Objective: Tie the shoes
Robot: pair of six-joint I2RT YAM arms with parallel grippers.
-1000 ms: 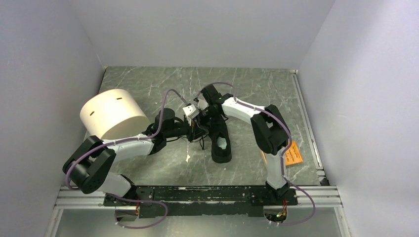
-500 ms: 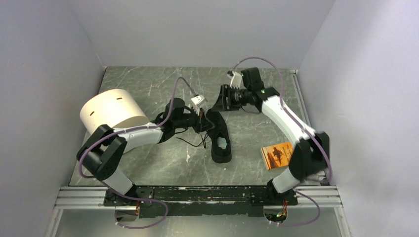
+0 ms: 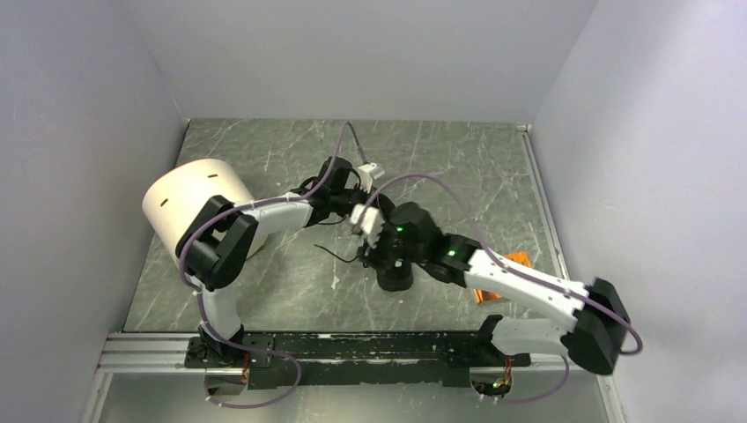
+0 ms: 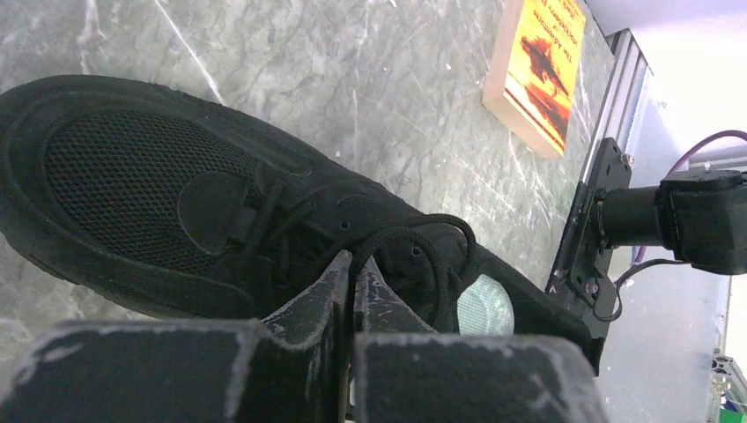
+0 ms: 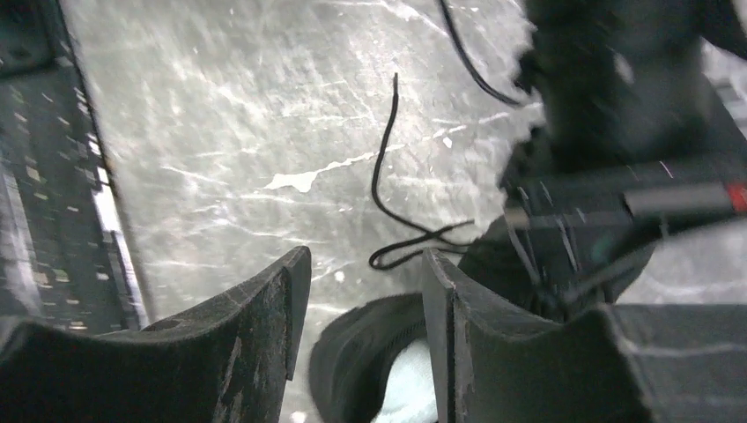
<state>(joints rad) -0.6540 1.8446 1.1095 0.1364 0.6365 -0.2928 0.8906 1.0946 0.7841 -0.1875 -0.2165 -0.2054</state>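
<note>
My black sneaker (image 4: 176,203) lies mid-bench; its laces (image 4: 414,256) are thin, limp, slippery. Left end effector (image 4: 352,273) is clenched at the lace loop; right end effector (image 5: 366,291) is released. I'd pinch near the loose lace end (image 5: 388,159).

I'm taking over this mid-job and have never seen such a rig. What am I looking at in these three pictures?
Two robot arms are bolted at the near edge of a marble-patterned table. One picture looks down from above; the other two come from cameras on each wrist. A black sneaker lies on the table, with an orange booklet and a cream cylinder nearby. The left claw is shut, pinching a lace loop. The right claw is open and empty above a loose lace.
</note>
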